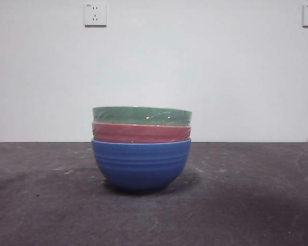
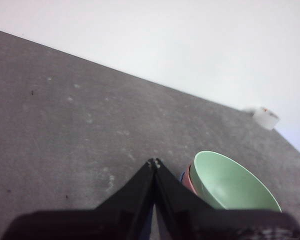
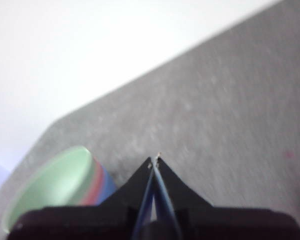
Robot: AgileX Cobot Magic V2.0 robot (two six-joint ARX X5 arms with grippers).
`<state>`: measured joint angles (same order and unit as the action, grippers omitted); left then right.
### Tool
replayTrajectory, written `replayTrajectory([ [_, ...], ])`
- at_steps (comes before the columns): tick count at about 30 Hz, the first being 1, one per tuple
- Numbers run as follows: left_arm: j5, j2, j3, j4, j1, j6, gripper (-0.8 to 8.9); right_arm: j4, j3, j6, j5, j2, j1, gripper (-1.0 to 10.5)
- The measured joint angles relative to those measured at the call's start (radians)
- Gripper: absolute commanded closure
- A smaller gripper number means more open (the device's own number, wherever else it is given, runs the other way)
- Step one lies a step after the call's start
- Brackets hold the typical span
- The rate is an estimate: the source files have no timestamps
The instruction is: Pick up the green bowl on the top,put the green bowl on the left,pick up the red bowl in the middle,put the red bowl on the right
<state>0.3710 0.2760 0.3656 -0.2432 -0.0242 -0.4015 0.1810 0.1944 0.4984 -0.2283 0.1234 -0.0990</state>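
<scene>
While nested, green bowl (image 1: pixel 141 115) tops red bowl (image 1: pixel 140 132) inside blue bowl (image 1: pixel 140 164).

One green bowl (image 1: pixel 141 116), one red bowl (image 1: pixel 140 132), one blue bowl (image 1: pixel 140 164), two wall sockets (image 1: pixel 95 14)

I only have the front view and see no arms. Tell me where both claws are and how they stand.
Observer: The left claw is shut and empty, beside the bowl stack, not touching.
Operator: Report the right one.
Observer: The right claw is shut too, on the stack's other side, holding nothing.
Operator: Check inside the top bowl.
Observer: The green bowl is empty; the red bowl nests beneath it.
</scene>
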Motion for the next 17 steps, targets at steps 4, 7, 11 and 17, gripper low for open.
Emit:
replayTrajectory([
  [4,0.031,0.178,0.149,-0.056,0.0,0.086,8.2,0.031,0.13,-0.014,-0.001,0.089,0.0,9.6],
  [7,0.1,0.306,0.257,-0.079,0.0,0.161,8.21,0.044,0.227,-0.05,-0.01,0.181,0.0,9.6],
  [11,0.189,0.457,0.384,-0.118,0.01,0.244,8.21,0.063,0.356,-0.123,-0.07,0.326,0.0,9.6],
  [17,0.227,0.645,0.533,-0.244,0.058,0.37,8.21,0.198,0.544,-0.274,-0.185,0.563,0.0,9.5],
])
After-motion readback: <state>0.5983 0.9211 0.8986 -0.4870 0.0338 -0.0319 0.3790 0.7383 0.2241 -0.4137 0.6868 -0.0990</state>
